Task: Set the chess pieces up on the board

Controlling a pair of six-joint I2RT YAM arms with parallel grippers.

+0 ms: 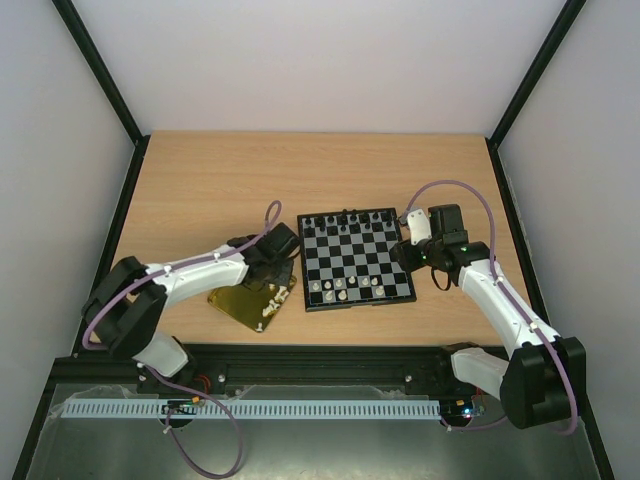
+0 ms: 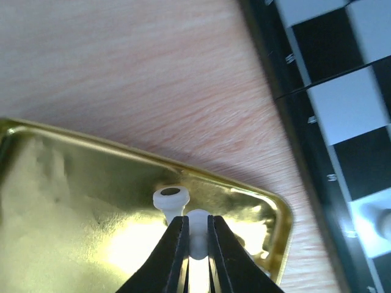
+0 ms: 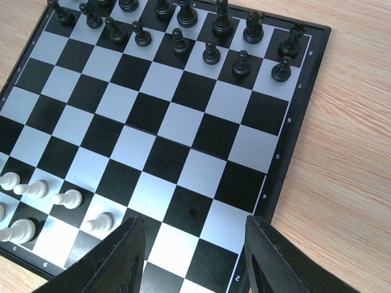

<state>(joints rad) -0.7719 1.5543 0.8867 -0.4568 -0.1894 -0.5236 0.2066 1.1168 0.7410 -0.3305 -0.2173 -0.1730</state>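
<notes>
Left claw (image 2: 197, 223) clamps a cream chess piece (image 2: 198, 235) (mostly hidden) over the gold tray (image 2: 73, 201); right claw (image 3: 194, 221) spread wide.

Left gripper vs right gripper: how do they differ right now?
The left gripper is shut on a white chess piece; the right gripper is open and holds nothing. The left gripper is over the gold tray; the right gripper is at the board, by its right edge. Both have black jaws.
</notes>
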